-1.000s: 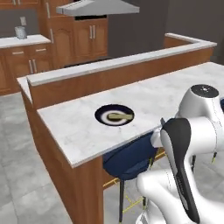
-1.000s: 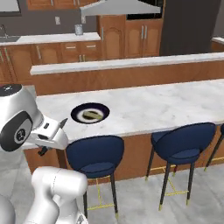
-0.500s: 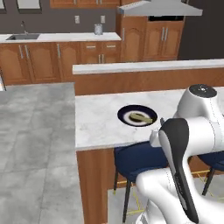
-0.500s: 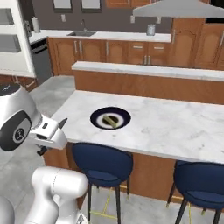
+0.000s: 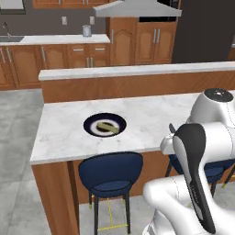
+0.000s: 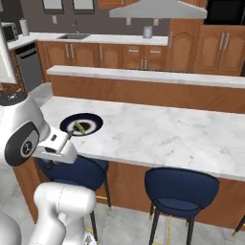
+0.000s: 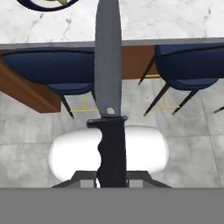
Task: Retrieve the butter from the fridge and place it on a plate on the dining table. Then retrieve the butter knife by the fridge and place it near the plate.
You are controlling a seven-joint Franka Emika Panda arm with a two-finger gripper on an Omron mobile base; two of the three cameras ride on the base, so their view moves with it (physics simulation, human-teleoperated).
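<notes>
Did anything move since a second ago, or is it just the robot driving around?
Just the base driving: the whole kitchen view swung around the dining table. The butter stayed on the plate. The gripper stayed shut on the butter knife, tucked near the arm.

Tan butter laid on navy plate, plate set on marble table, dark knife gripped by its handle, blade pointed away

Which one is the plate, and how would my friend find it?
Look at the big white marble dining table with blue stools under it. Near its left end sits the plate, round and dark navy, holding the little tan butter.
</notes>
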